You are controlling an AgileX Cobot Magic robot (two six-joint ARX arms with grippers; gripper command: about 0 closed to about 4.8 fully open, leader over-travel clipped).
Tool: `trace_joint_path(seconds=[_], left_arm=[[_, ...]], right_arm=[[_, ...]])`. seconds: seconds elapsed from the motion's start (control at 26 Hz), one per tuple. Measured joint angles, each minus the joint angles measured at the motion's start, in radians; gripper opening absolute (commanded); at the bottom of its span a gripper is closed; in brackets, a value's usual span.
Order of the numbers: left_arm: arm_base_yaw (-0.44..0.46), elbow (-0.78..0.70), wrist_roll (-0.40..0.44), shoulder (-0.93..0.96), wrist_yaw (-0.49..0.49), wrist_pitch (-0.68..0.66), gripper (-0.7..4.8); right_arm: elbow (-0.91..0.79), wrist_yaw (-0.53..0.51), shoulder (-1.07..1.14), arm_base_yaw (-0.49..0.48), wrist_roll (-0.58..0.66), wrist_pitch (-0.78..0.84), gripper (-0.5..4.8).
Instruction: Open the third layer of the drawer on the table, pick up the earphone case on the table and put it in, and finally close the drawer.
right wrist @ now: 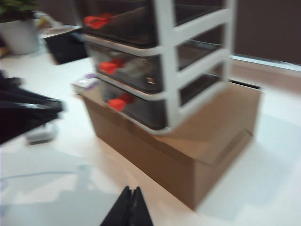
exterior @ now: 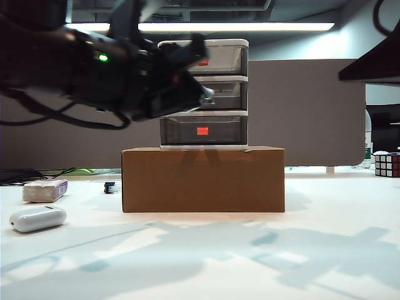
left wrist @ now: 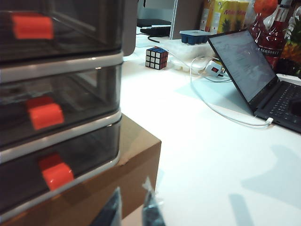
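A long ceiling light [exterior: 206,27] glowed above a grey partition [exterior: 306,112], and the white table [exterior: 250,262] spread out below. I take the cardboard box [exterior: 203,179] as my landmark. My left claw [exterior: 203,94] hung above the box's left part, in front of the drawer [exterior: 240,94] that stood on the box, its tip level with the middle tier. In my left wrist view, my fingertips [left wrist: 151,212] showed as two dark points with a narrow gap between them, slightly parted and pinching nothing. My right claw [right wrist: 130,207] hovered over the table to the right of the box, its two tips pressed together, holding nothing.

Moving outward from the claws, the third layer [exterior: 202,130] sat just above the box's top, pushed in flush with the frame, and its red handle [left wrist: 57,174] faced forward. The two upper drawers were also pushed in. The earphone case [exterior: 37,219] lay on the table well to the left of the box and nearer the camera, apart from both claws. A greyish block with a purple side [exterior: 45,190] rested just behind the case, also left of the box. A puzzle cube [exterior: 387,164] sat far to the right of the box. Beyond the box on that side, a laptop [left wrist: 263,80] stood open, with a white cable [left wrist: 221,113] trailing beside it.
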Motion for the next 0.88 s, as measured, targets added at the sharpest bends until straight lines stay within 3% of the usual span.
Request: trace_joint_path(seconds=[0.08,0.19,0.42,0.58,0.88], left_arm=[[0.000,0.024,0.000,0.033,-0.050,-0.001,0.99],[0.000,0.053,-0.002,0.079,-0.156,-0.001,2.15],[-0.006,0.088,-0.018,0.146,-0.239,-0.004,2.20],[-0.029,0.121,-0.047,0.195,-0.351,-0.002,2.20],[-0.041,0.221,-0.110,0.294,-0.378,-0.013,2.19]], right_arm=[[0.003,-0.017,0.071,0.012,-0.001,0.077,0.07],[0.020,-0.032,0.167,0.028,0.000,0.114,0.36],[0.143,-0.035,0.338,0.085,0.000,0.136,0.36],[0.241,-0.055,0.438,0.091,0.000,0.136,0.36],[0.306,-0.072,0.475,0.116,-0.004,0.145,0.36]])
